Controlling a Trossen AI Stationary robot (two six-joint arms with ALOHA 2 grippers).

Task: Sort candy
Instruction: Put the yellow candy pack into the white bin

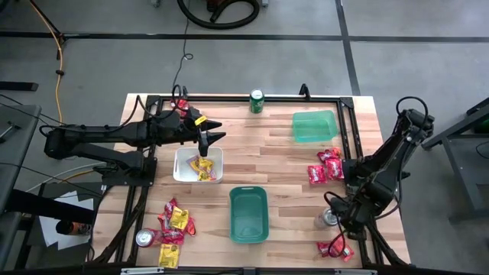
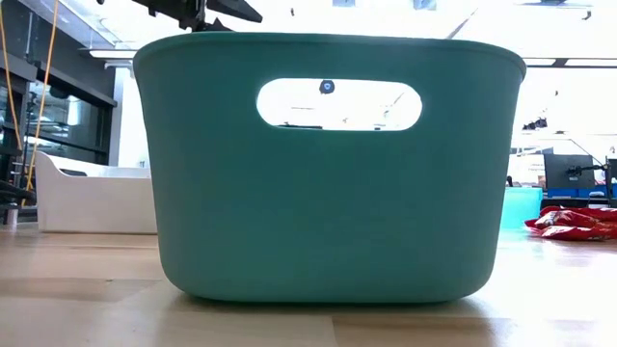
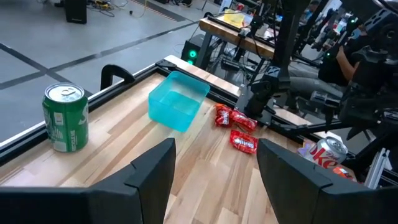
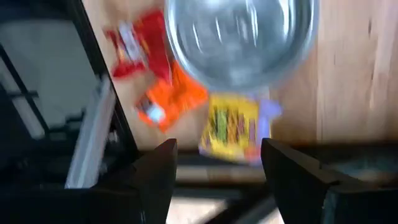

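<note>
Left gripper [image 1: 212,140]: hovering over the far edge of the white tray [image 1: 183,169], its fingers [image 3: 152,171] standing wide apart and holding nothing.

Right gripper [image 1: 343,226]: hanging low at the right side of the surface [image 1: 275,164], just beside the silver can [image 1: 329,218]; its fingers [image 4: 155,174] are standing wide with nothing between them.

Candy in the white tray: yellow packets [image 1: 203,169] are lying inside it, under the left gripper.

Candy at the near left: a heap of red and yellow packets [image 1: 173,228] is lying on the wood, touching one another, with another silver can [image 1: 144,237] just beside it.

Candy at the right: a cluster of red packets [image 1: 324,165] is lying near the right rail, between the 2 arms' sides but well apart from the left gripper.

Candy at the near right corner: a few packets [image 1: 335,249] are lying just beside the right gripper; the right wrist view is showing red, orange and yellow ones [image 4: 233,127] next to the can's top.

Green bin, near middle [image 1: 248,215]: sitting empty, as far as I can tell from above, and filling most of the low view.

Light green tray, far right [image 1: 314,126]: sitting tilted to the surface's edges, nothing visible in it.

Green can [image 1: 257,101]: standing upright at the far edge.
</note>
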